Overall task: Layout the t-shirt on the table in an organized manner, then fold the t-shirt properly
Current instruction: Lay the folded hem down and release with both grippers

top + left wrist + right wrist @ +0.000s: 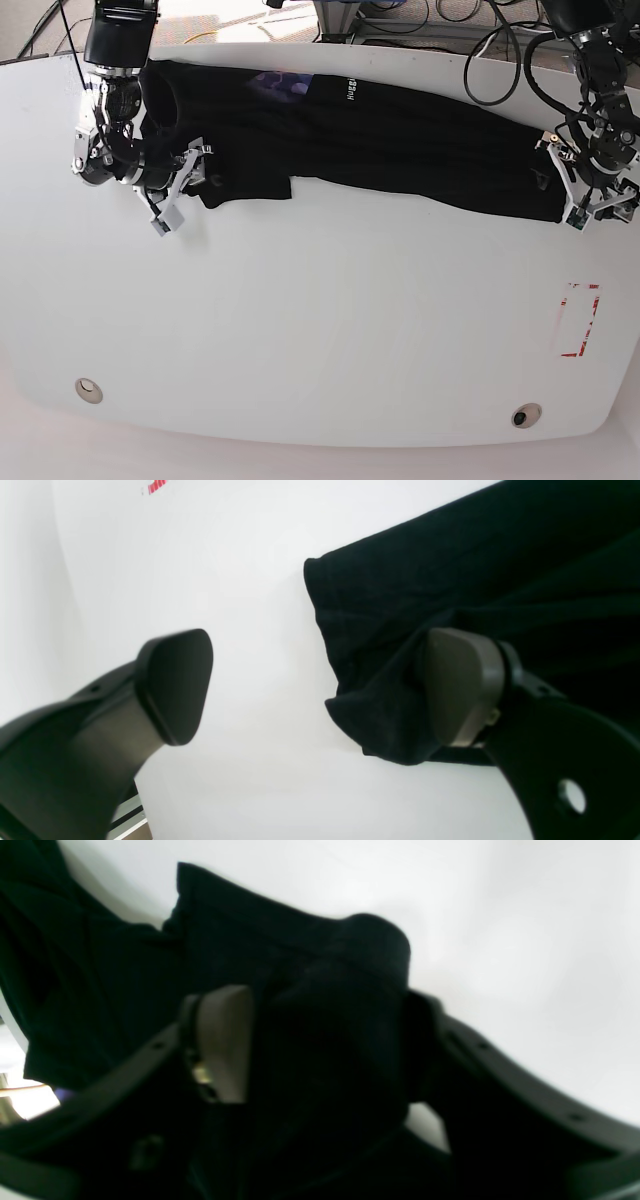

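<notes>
The black t-shirt lies stretched in a long band across the far side of the white table, with white lettering near its neck. At the band's left end my right gripper has a bunched fold of the t-shirt filling the gap between its fingers, and one pale pad shows against the cloth. My left gripper is at the band's right end. It stands open well above the table, its right finger over the t-shirt's corner and its left finger over bare table.
A red tape rectangle is marked near the table's right edge, in front of my left gripper. Two small round holes sit near the front edge. Cables and equipment crowd the space behind the table's far edge.
</notes>
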Controlling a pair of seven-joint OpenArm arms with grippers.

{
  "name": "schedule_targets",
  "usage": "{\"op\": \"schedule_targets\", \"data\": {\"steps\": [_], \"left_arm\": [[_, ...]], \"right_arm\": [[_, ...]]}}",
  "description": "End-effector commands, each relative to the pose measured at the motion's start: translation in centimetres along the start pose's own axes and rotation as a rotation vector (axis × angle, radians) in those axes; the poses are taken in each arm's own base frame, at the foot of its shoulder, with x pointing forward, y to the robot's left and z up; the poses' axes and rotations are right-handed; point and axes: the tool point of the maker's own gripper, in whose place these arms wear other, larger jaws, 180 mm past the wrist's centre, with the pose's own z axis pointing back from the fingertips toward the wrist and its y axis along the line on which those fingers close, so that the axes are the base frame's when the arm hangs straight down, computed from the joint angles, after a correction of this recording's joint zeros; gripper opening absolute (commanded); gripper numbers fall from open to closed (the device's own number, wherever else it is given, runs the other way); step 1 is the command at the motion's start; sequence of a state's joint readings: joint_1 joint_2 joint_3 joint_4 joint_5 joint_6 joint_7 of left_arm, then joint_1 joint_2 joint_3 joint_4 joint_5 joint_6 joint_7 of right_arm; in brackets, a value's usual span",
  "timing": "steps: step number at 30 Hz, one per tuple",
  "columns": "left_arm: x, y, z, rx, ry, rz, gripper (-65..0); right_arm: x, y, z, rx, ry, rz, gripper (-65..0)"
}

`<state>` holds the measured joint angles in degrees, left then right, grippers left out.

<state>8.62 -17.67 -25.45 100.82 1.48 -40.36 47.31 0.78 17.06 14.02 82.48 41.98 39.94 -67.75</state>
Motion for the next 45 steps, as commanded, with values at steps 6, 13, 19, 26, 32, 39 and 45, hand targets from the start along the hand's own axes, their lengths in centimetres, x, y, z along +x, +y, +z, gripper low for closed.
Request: {"op": "schedule_targets", "data": {"steps": [6,13,19,26,32,39,45], "left_arm": [[1.1,1.1,0.5,0.030,-0.035,-0.008,0.0],[1.1,1.0,0.5,0.027,-0.035,-0.007,0.0],[1.2,0.9,0.4,0.024,-0.035,-0.009,0.0],[1.1,1.0,0.4,0.025,-0.035,-0.010,0.0],[1.1,0.9,0.4,0.023,-0.034,-0.010,0.0],[1.1,0.8,0.3,0.021,-0.033,-0.008,0.0],[0.2,0.5,-0.2,0.004,-0.011,0.007,0.0]], "right_arm": [[1.3,-0.2,0.6,-0.012,-0.020,0.032,-64.4],[5.3,2.2,2.8,0.040,-0.087,0.124,-62.6],[7.4,5.5,4.4,0.157,-0.175,0.152,-62.5],[4.5,8.1,4.0,0.291,-0.164,0.092,-62.3],[1.9,9.9,4.4,0.401,-0.146,0.027,-62.3],[0.5,10.6,5.4,0.467,-0.151,-0.017,-62.3],[-0.2,10.9,5.8,0.494,-0.112,-0.003,-62.3]]}}
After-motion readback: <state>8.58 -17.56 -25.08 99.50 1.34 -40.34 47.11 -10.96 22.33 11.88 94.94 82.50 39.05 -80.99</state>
